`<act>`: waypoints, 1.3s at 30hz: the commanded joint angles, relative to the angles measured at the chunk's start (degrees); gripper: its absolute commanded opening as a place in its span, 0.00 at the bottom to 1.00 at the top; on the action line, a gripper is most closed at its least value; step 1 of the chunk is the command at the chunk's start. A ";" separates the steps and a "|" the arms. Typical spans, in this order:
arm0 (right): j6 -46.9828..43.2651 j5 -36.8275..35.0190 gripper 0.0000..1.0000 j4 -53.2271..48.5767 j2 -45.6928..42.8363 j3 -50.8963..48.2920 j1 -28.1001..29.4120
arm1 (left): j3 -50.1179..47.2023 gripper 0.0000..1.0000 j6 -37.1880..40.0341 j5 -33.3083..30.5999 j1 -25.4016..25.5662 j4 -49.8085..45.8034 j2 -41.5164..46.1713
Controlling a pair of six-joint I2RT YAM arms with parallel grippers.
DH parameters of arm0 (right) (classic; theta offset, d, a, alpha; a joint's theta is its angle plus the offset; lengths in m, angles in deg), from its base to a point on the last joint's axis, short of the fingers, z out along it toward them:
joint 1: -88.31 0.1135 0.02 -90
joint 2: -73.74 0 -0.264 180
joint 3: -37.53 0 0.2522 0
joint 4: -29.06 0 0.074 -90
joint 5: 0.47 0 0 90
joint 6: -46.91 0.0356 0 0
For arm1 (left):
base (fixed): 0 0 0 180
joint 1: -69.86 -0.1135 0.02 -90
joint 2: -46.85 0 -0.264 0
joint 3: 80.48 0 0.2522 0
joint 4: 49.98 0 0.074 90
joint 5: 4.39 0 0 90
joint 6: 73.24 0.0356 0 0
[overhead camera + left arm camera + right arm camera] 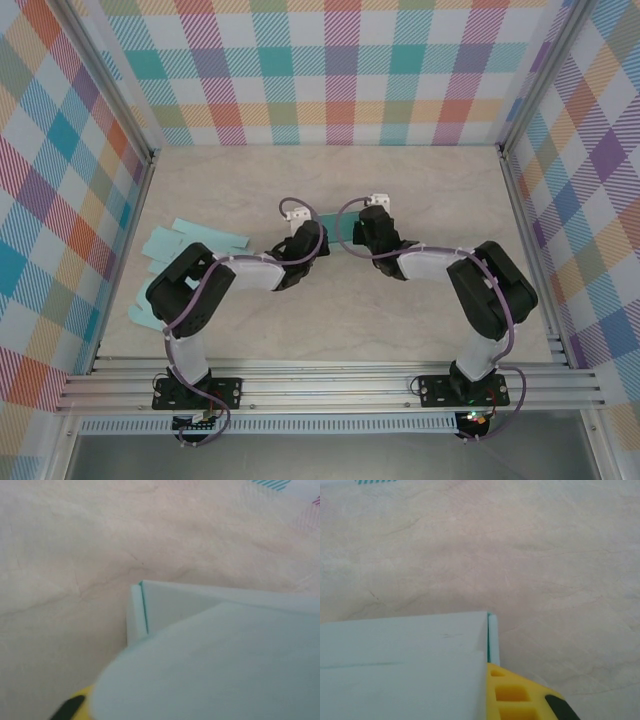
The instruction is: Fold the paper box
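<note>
At table centre, paper box in closed right tool; left tool, state unclear.

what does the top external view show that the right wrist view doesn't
Top external gives the wide scene: the left arm and right arm meeting mid-table, loose teal sheets near the left wall, and the plaid walls. Right wrist gives the close detail: a folded corner of the paper box, its flap edge beside a yellow finger. Shared: the pale marbled table and the teal box, which from above is just a sliver between the wrists.
</note>
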 commanded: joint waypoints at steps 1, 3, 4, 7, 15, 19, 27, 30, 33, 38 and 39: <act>0.63 1.19 0.07 -7.81 1.37 -2.89 0.34 | -3.85 0.24 -3.00 1.01 0.39 -1.74 3.19; 0.43 1.06 0.08 -7.91 1.08 -3.32 0.44 | -5.32 0.30 -3.49 1.76 0.37 -1.62 5.05; 0.35 1.03 0.09 -7.83 1.03 -3.59 0.52 | -6.07 0.32 -3.68 2.01 0.38 -1.54 6.00; 0.31 0.77 0.09 -8.03 0.62 -4.11 0.77 | -8.86 0.47 -4.09 3.55 0.41 -0.93 9.66; -0.51 0.45 0.24 -10.10 -1.77 -4.14 1.97 | -14.21 0.69 -5.59 6.95 0.95 -4.82 20.45; -1.09 0.09 0.36 -11.39 -4.66 -4.38 2.97 | -16.03 0.72 -6.23 6.67 0.95 -8.90 25.56; -0.08 0.44 0.61 -19.36 -13.45 -5.21 4.74 | -13.44 0.88 -3.93 3.63 1.05 -22.55 36.54; 1.21 3.36 0.65 -21.44 -19.17 -6.86 4.90 | -8.80 0.95 -2.30 1.89 0.87 -30.06 37.68; 2.39 6.10 0.71 -25.68 -26.52 -7.54 4.85 | -4.64 1.00 -0.49 1.32 0.84 -34.98 37.67; 4.87 7.39 0.93 -34.45 -35.67 -5.74 4.76 | 1.94 1.00 2.42 0.32 0.08 -41.05 35.19; 5.59 7.27 1.00 -36.22 -36.78 -4.73 4.74 | 3.53 1.00 2.99 -0.17 -0.28 -41.92 34.18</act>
